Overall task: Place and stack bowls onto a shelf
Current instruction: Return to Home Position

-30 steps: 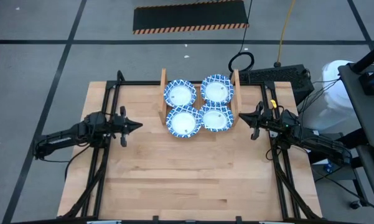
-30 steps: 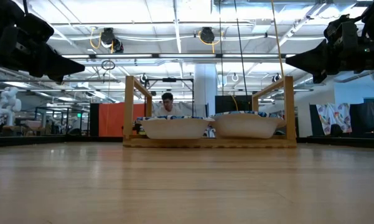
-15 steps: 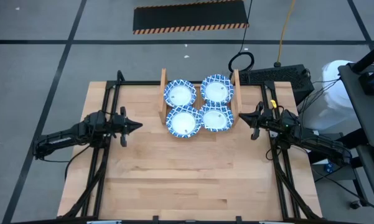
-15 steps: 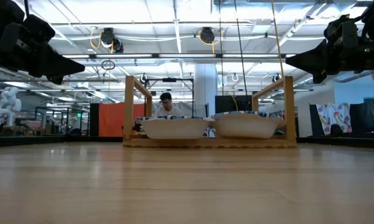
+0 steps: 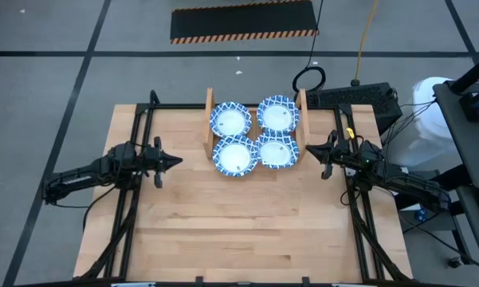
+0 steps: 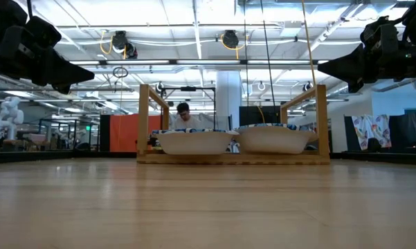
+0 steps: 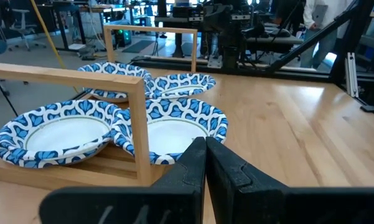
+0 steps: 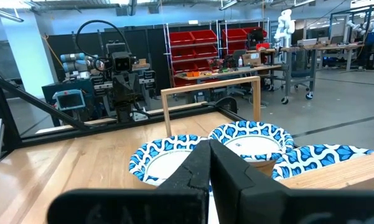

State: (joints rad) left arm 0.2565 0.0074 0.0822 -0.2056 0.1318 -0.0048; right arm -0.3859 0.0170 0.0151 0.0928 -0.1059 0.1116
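Observation:
Blue-and-white patterned bowls sit on the light-wood shelf (image 5: pixel 208 119) in a two-by-two layout: far left (image 5: pixel 230 120), far right (image 5: pixel 278 115), near left (image 5: pixel 235 155), near right (image 5: pixel 277 151). In the low view the front two (image 6: pixel 194 142) (image 6: pixel 275 140) rest on the shelf's slatted base between its upright side boards. My left gripper (image 5: pixel 178 160) hovers shut left of the shelf, pointing at it (image 7: pixel 205 158). My right gripper (image 5: pixel 308 151) hovers shut at the shelf's right side (image 8: pixel 210 163). Neither touches anything.
Black arm frames run along both table sides (image 5: pixel 135 199) (image 5: pixel 359 215). A cable coil (image 5: pixel 309 79) and dark equipment (image 5: pixel 351 100) lie beyond the far edge. A person (image 6: pixel 185 114) shows in the room behind the shelf. Bare wooden tabletop (image 5: pixel 239 223) spreads on the near side.

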